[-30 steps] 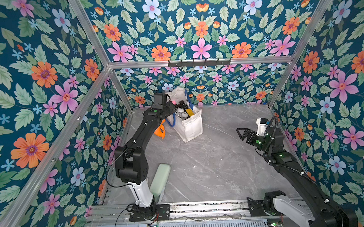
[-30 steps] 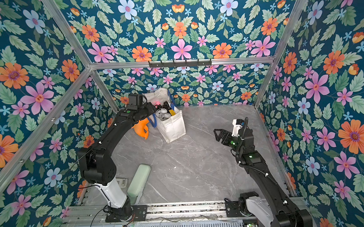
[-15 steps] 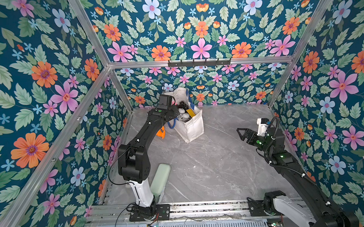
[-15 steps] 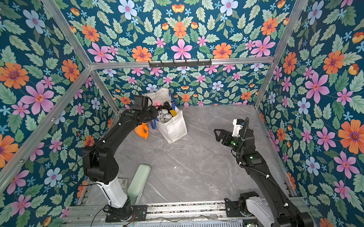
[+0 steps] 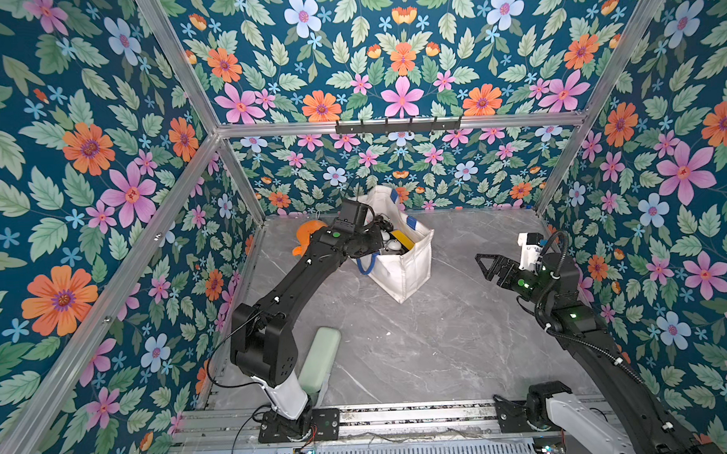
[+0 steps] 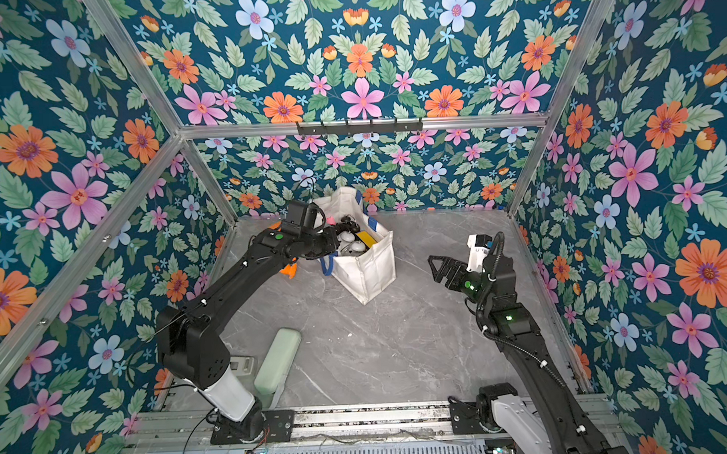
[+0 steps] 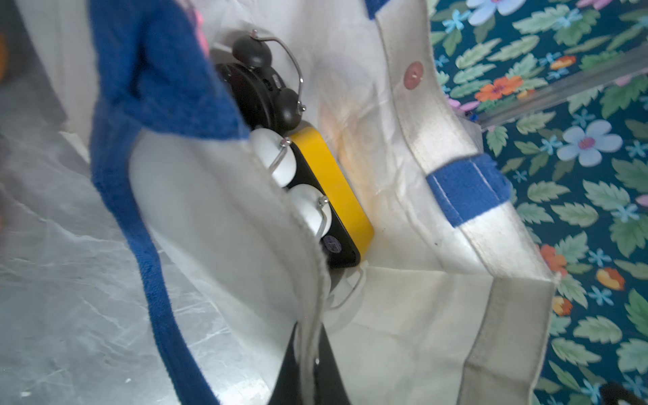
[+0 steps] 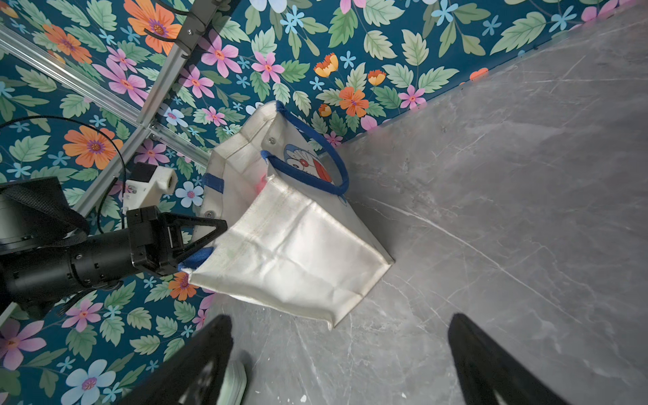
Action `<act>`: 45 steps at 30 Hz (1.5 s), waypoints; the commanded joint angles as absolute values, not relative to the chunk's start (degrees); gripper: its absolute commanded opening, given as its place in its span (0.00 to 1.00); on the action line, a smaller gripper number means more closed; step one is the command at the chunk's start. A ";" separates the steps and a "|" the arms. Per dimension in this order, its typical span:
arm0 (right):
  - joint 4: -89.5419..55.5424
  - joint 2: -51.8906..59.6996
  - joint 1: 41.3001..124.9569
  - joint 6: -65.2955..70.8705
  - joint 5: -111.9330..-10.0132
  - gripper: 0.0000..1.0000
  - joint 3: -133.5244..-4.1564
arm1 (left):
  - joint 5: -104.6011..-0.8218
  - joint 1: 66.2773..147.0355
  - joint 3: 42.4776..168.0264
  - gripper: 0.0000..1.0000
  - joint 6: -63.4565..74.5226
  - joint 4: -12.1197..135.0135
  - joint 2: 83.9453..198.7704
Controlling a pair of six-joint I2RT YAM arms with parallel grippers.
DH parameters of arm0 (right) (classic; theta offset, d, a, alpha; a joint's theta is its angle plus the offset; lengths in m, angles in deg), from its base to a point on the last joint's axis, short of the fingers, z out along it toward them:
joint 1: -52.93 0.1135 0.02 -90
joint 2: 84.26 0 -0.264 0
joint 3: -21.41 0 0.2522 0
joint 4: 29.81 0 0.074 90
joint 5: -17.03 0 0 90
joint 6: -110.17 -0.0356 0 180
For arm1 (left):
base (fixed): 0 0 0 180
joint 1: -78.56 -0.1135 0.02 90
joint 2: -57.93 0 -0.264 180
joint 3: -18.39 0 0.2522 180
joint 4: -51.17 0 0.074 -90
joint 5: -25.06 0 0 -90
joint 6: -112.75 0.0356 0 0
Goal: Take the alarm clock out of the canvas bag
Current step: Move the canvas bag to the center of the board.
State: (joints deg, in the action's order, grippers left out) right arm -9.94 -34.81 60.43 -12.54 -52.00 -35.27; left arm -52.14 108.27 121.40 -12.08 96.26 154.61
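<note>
canvas bag (image 5: 400, 268) upright, mouth up; black alarm clock (image 7: 257, 87) inside; left claw (image 8: 207, 245) pinching its rim; right claw (image 5: 484, 267) spread

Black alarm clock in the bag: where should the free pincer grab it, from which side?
Take the black alarm clock's wire handle arching over its bells, coming down through the canvas bag's open top. It looks bells-up, body crowded by a white clock.

Orange plush toy (image 5: 308, 234) and pale green case (image 5: 322, 354), well apart
</note>
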 commanded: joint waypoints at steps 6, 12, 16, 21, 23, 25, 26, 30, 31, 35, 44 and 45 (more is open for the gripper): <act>4.53 -34.33 60.49 -9.80 -47.04 0.95 -42.65 | -48.80 116.63 121.77 0.00 -1.80 98.11 150.49; 6.80 -32.01 61.67 -11.58 -46.02 0.91 -44.68 | -46.14 117.71 118.77 0.00 2.95 99.38 148.02; 6.08 -30.54 62.06 -12.52 -46.60 0.90 -44.30 | -47.74 117.76 117.03 0.00 4.51 99.69 146.16; 6.41 -28.14 64.80 -12.48 -48.54 0.89 -45.50 | -49.87 117.75 118.22 0.00 5.48 100.47 145.58; 6.35 -27.02 66.58 -12.27 -49.89 0.89 -46.06 | -50.08 117.76 119.26 0.00 5.85 100.74 145.90; 7.07 -25.80 68.15 -11.88 -51.78 0.89 -46.89 | -50.39 117.74 120.57 0.00 6.30 101.27 146.54; 7.37 -25.17 68.84 -11.69 -52.90 0.88 -47.30 | -50.46 117.72 121.30 0.00 6.49 101.67 146.96; 8.14 -23.81 69.70 -11.53 -56.74 0.85 -47.74 | -50.38 117.76 123.80 0.00 7.11 102.71 148.62; 8.47 -23.63 69.71 -11.92 -58.41 0.85 -47.65 | -50.18 117.76 124.22 0.00 7.26 102.77 149.02; 7.83 -22.55 69.71 -13.34 -61.99 0.85 -46.66 | -49.75 117.74 125.66 0.00 7.70 103.07 150.33; 3.91 -20.22 69.71 -16.48 -61.31 0.59 -44.79 | -50.76 117.77 127.48 0.05 7.92 103.58 152.67; 3.25 -20.20 69.71 -16.48 -60.43 0.53 -44.73 | -51.53 117.78 127.85 0.09 7.67 103.81 153.01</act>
State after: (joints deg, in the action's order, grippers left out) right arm 6.74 -20.25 69.64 -15.42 -61.51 -44.82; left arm -50.74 117.89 126.80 6.76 108.87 152.67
